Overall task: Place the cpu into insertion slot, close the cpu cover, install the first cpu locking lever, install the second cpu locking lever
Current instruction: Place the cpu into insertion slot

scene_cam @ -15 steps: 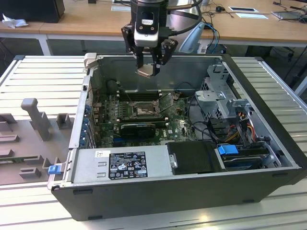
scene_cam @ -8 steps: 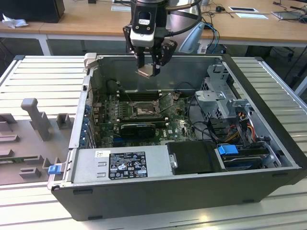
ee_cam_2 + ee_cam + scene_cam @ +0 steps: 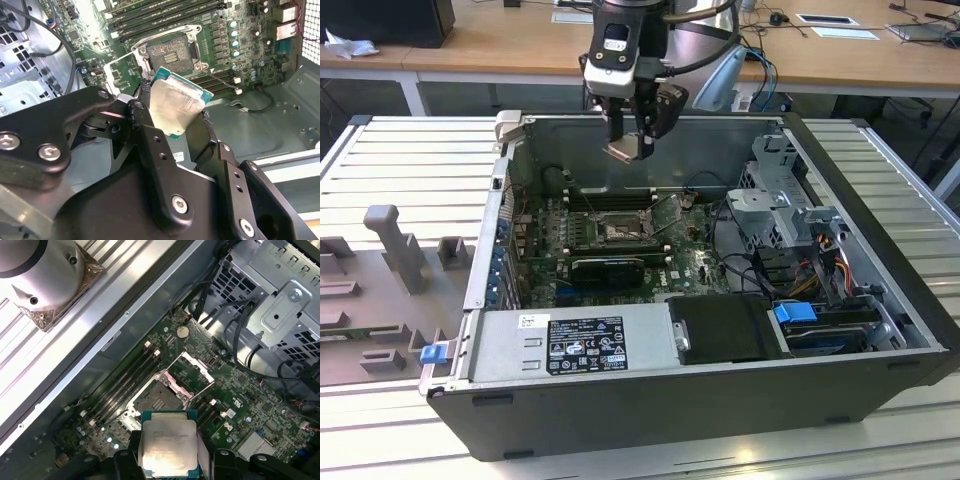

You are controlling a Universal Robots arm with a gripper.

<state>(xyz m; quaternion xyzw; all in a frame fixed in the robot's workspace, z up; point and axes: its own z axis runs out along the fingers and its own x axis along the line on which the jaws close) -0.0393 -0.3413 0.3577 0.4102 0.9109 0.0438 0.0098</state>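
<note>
The arm ends in a black wrist carrying a pale grey box with a small dark window on its face. A dark cable loops off beside it. The gripper is matte black. In the second wrist view its fingers are flat, jointed links studded with round silver screws.

Bright light glares off the cpu, while the case lies shadowed inside.

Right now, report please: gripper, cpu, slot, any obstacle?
Gripper shut on cpu, above the motherboard. Insertion slot empty, cpu cover open. No obstacle seen over slot.
</note>
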